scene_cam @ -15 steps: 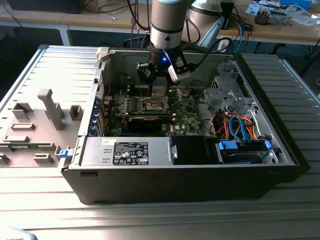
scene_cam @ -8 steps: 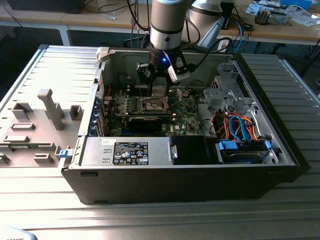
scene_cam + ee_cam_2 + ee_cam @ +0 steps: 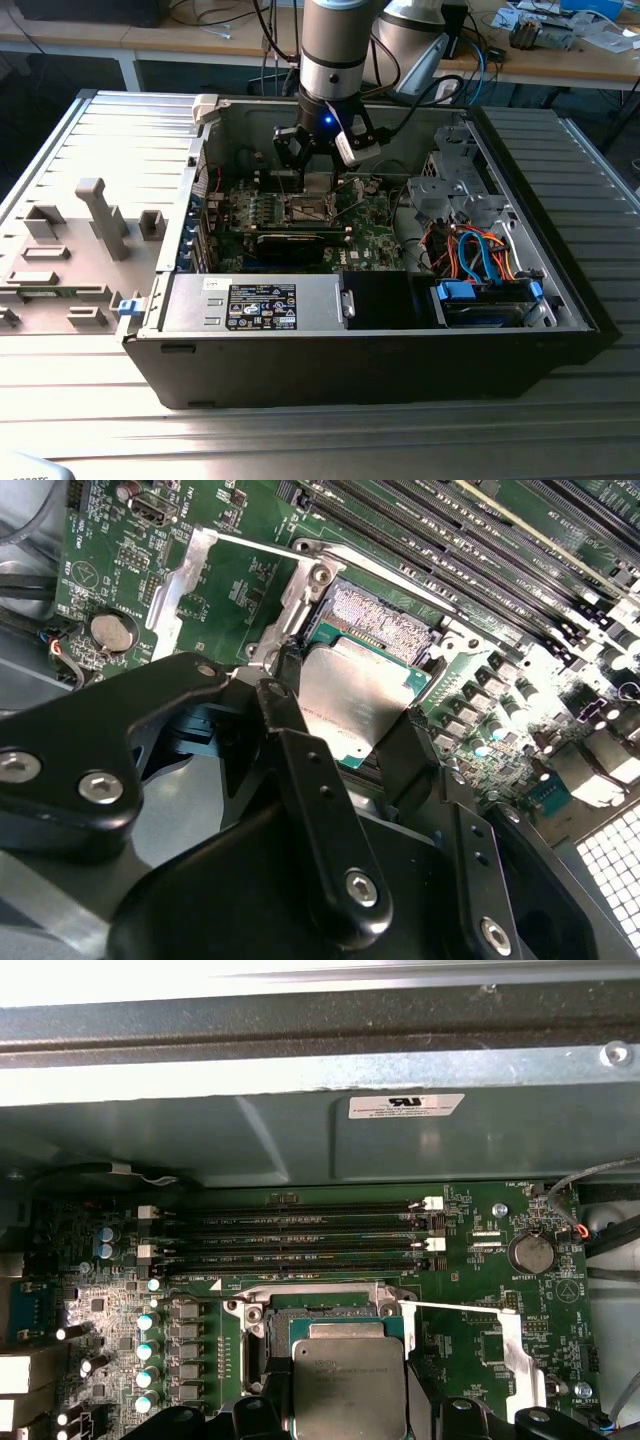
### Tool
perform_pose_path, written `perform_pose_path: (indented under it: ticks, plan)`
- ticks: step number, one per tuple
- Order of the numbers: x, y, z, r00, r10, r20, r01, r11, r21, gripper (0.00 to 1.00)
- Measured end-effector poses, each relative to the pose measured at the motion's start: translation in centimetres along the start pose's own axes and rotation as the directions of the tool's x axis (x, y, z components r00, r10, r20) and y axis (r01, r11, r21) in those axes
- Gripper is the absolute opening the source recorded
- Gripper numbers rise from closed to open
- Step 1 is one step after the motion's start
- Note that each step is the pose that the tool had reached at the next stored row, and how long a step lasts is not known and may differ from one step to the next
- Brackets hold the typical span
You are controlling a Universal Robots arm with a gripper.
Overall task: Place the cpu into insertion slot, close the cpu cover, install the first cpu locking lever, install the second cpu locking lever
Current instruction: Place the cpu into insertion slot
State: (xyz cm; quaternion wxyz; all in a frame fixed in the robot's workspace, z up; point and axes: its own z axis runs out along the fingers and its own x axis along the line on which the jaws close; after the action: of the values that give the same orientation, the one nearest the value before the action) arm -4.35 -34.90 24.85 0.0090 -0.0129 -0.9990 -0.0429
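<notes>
Silvery cpu [image 3: 370, 680], pinched at opposite edges by the black gripper [image 3: 352, 708], poised over the motherboard's [image 3: 100, 550] open socket [image 3: 385, 620] for seating; cpu cover [image 3: 190, 575] swung aside, clearing access.

The hand [image 3: 345, 718] grips the cpu [image 3: 365, 685] by two edges over the open socket [image 3: 385, 620].

cpu [image 3: 365, 690]: we're seeing it sitting gripped between gripper [image 3: 343, 702] fingers, over insertion slot [image 3: 385, 625].
cpu cover [image 3: 195, 575]: we're seeing it standing open beside slot.
memory slots [image 3: 290, 1230]: we're seeing them lying between slot and case wall [image 3: 300, 1130].
</notes>
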Motion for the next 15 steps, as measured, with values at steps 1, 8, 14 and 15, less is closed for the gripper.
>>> perform_pose_path:
  ticks: [1,8,14,15]
  plan:
    - [0.0,0.0,0.0,1.0,0.0,0.0001,0.0,1.0,0.0023,0.54]
    - [0.0,-0.01,-0.01,1.0,0.001,0.0002,-0.001,1.0,0.0078,0.54]
    - [0.0,-0.01,-0.01,1.0,0.004,0.0005,-0.004,1.0,0.0077,0.54]
    - [0.0,-0.01,-0.01,1.0,0.005,0.0005,-0.005,1.0,0.0076,0.54]
